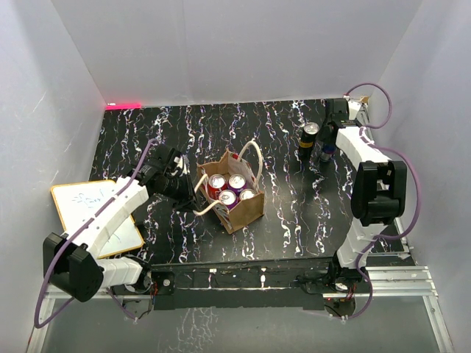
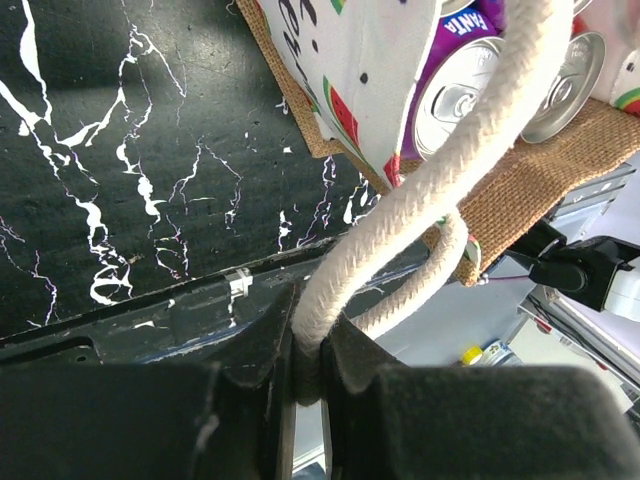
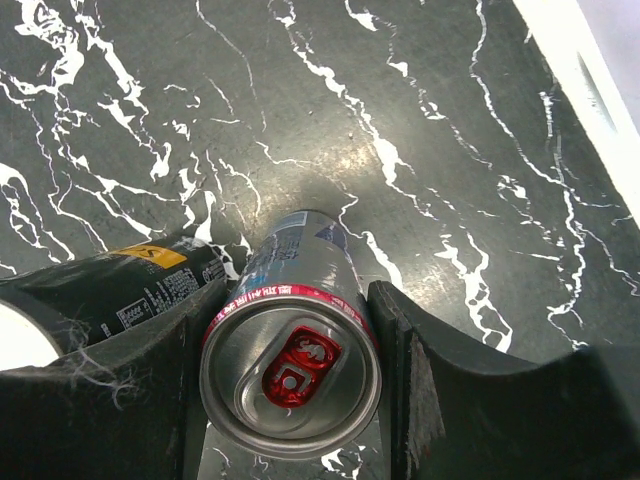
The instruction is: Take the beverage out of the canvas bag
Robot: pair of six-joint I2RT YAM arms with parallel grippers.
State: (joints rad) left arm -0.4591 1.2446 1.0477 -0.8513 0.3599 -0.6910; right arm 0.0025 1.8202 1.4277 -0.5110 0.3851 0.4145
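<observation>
– Left gripper (image 2: 308, 352): what is it gripping?
– Its jaws are clamping tight on one cream rope handle (image 2: 440, 170) of the canvas bag (image 1: 250, 213). The bag is sitting in the middle of the table (image 1: 294, 213), mouth gaping upward.
– Is anything sitting inside?
– Four cans (image 1: 229, 190) are standing upright in it, two of them purple.
– And farther back?
– Near the table's far right corner, the right gripper (image 3: 290, 305) is squeezing a silver can (image 3: 290, 385) with a red tab. A black can (image 3: 120, 290) is standing just beside it, almost touching.
</observation>
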